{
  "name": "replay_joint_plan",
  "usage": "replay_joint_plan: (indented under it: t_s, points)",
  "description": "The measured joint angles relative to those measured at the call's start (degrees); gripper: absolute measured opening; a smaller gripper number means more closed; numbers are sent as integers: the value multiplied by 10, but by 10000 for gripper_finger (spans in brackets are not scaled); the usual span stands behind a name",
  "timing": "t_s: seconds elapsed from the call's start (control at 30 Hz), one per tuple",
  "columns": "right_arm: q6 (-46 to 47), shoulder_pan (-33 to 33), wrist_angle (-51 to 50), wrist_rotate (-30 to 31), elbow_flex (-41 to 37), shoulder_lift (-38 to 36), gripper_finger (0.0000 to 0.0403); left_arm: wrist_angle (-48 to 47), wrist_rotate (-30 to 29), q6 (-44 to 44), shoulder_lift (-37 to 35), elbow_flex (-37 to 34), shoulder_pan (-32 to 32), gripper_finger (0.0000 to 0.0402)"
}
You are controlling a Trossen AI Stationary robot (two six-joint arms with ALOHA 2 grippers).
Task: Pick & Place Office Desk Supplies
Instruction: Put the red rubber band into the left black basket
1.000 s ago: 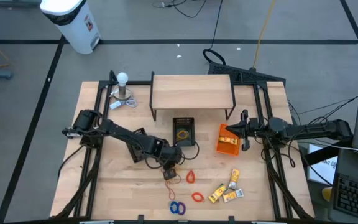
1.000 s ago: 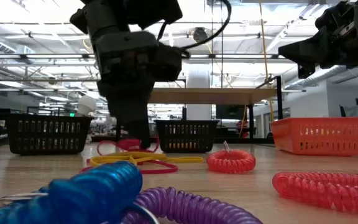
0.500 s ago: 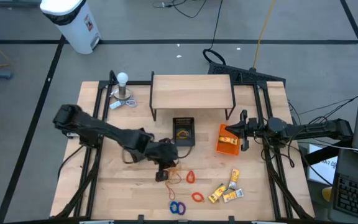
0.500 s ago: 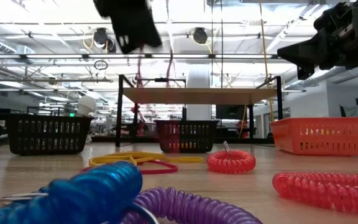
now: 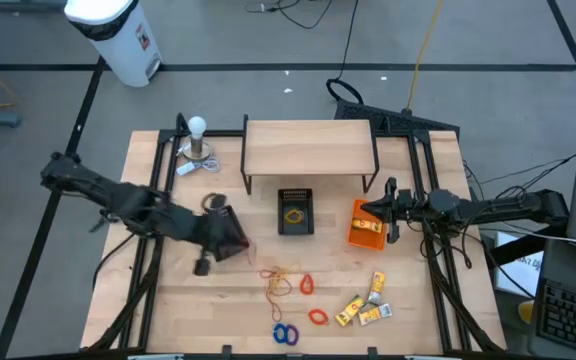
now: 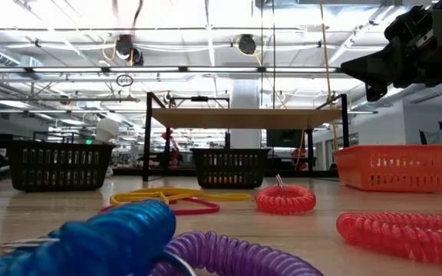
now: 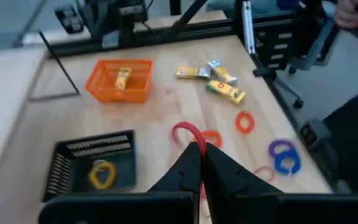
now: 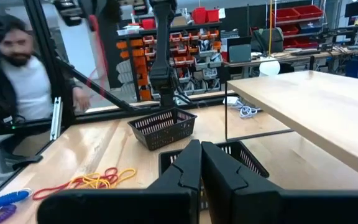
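Observation:
My left gripper (image 5: 230, 243) is raised above the table's left half, shut on a red rubber band (image 7: 188, 132). It is above the top of the low view. On the wood lie a tangle of rubber bands (image 5: 280, 280), orange rings (image 5: 306, 285), blue and purple rings (image 5: 286, 333) and yellow packets (image 5: 363, 305). My right gripper (image 5: 393, 212) waits, shut, beside the orange bin (image 5: 366, 228), and also shows in the low view (image 6: 405, 54). The centre black bin (image 5: 295, 212) holds a yellow band (image 7: 101, 174). My left gripper pinches the red rubber band between its shut fingertips. A loop of the band (image 7: 185, 129) arches out past the fingertips. The band is lifted clear of the table, and thin red strands (image 6: 117, 9) of it dangle at the top of the low view.
A second black mesh bin (image 8: 163, 127) stands on the table's left part, near my left arm. A wooden shelf (image 5: 308, 150) on black legs spans the far middle. A white bulb-shaped object (image 5: 198, 128) sits at the far left. A person (image 8: 17, 81) is beyond the table.
My left gripper has risen from the tangle of rubber bands and swung toward the table's left, going out of the top of the low view. It took a red band along, now lifted clear and hanging. The rest of the tangle stayed on the wood.

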Motion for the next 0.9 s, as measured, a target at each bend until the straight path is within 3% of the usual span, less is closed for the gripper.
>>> replay_joint_plan:
  t_s: [0.13,0.23,0.37,0.63,0.77,0.9]
  points:
    - [11,0,6,0,0,10,0,78,3,79,-98,-109,-23,3]
    - [12,2,22,0,0,18,0,149,-18,90,-163,-181,-15,4]
    - [11,12,43,0,0,32,0,175,-37,87,-243,-256,-4,3]
    - [-3,24,92,0,0,53,0,179,-77,59,-378,-346,1,2]
    - [-6,32,103,0,0,54,0,175,-55,75,-420,-377,1,2]
    - [-6,34,165,-1,0,54,0,172,-74,79,-455,-409,1,2]
